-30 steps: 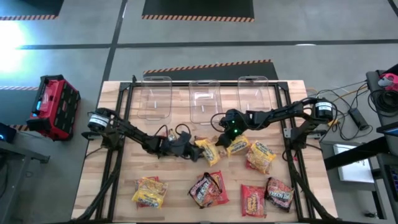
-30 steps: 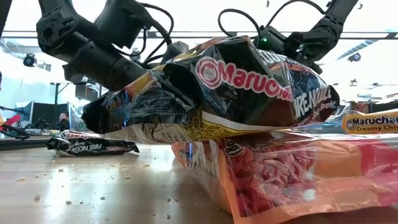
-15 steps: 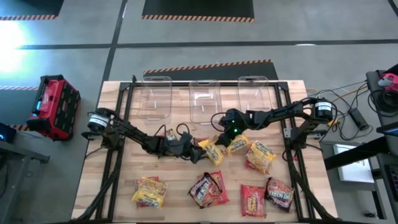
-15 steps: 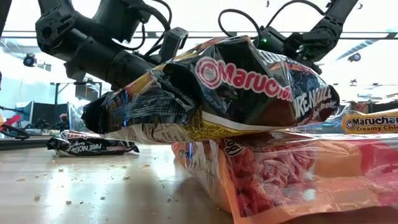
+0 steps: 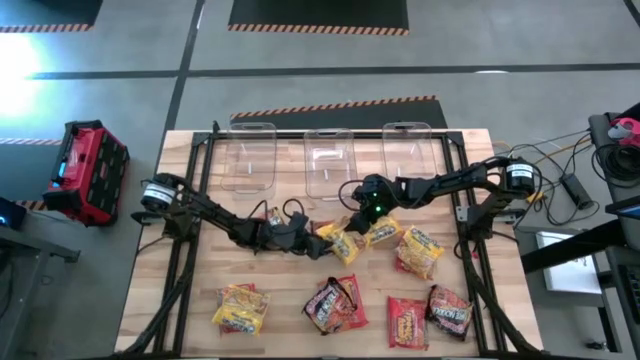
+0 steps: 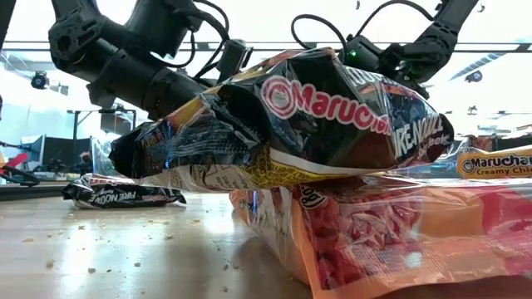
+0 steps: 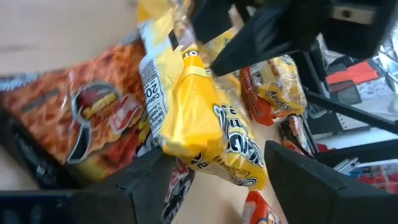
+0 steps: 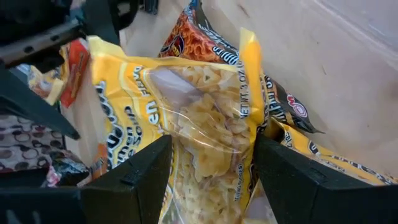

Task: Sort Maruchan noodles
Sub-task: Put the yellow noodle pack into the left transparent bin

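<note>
While the left gripper (image 5: 318, 243) reaches into the table's (image 5: 150, 300) middle with fingers spread around a yellow noodle packet (image 5: 341, 243), the right gripper (image 5: 357, 226) meets it there, clamped on that same packet. More packets (image 5: 330, 304) lie scattered along the near edge.

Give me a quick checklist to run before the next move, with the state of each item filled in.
1. Right gripper jaws on either side of the yellow packet: ok.
2. Left gripper jaws spread, the packet between them: ok.
3. Which gripper carries the packet: cannot tell.
4. The three clear bins at the table's far edge hold no packets: ok.
5. Packets at the near edge lie apart from both arms: ok.
6. Packets under the grippers overlap in a pile: not ok.
</note>
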`<state>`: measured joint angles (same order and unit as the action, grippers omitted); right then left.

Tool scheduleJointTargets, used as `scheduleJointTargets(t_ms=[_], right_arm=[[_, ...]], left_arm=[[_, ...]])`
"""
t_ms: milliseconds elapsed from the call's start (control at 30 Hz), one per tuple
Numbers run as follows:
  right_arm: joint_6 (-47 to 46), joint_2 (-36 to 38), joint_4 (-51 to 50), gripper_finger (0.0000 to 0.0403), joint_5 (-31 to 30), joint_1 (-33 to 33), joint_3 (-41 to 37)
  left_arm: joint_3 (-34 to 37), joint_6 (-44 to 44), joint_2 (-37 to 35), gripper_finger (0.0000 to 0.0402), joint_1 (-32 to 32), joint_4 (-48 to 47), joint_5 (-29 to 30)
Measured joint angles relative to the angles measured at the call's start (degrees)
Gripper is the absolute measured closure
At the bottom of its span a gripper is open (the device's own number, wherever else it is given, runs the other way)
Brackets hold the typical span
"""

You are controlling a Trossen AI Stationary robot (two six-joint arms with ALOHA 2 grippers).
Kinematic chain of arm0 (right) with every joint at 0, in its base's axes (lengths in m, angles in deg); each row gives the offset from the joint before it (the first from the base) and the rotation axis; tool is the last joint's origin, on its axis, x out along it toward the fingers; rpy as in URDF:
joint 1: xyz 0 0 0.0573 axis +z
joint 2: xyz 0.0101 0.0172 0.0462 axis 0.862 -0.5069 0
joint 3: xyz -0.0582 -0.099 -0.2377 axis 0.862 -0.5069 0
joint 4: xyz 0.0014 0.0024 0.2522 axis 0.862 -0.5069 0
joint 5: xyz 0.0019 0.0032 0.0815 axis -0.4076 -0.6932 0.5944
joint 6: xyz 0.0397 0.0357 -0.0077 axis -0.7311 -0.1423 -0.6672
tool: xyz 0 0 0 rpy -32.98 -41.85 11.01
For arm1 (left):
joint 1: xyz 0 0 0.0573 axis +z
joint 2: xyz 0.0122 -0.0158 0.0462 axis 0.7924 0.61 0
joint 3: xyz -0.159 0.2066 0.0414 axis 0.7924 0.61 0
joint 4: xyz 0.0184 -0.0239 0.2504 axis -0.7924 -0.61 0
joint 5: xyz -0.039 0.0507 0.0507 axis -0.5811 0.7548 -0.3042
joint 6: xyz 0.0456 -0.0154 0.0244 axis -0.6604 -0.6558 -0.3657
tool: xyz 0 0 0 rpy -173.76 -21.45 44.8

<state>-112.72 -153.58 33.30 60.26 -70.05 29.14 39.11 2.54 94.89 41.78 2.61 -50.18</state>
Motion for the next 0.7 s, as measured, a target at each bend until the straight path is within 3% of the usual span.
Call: scheduleJointTargets(t_ms=[500, 700], right_arm=[[0.8, -1.8, -0.4, 0.0189, -2.4, 0.3, 0.4], [0.9, -4.7, 1.7, 0.0188, -2.4, 0.2, 0.7]], left_arm=[[-0.1, 13.5, 0.0, 0.0159, 0.2, -1.0, -12.0], [-0.1, 13.9, 0.0, 0.0159, 1.3, -3.7, -10.0]])
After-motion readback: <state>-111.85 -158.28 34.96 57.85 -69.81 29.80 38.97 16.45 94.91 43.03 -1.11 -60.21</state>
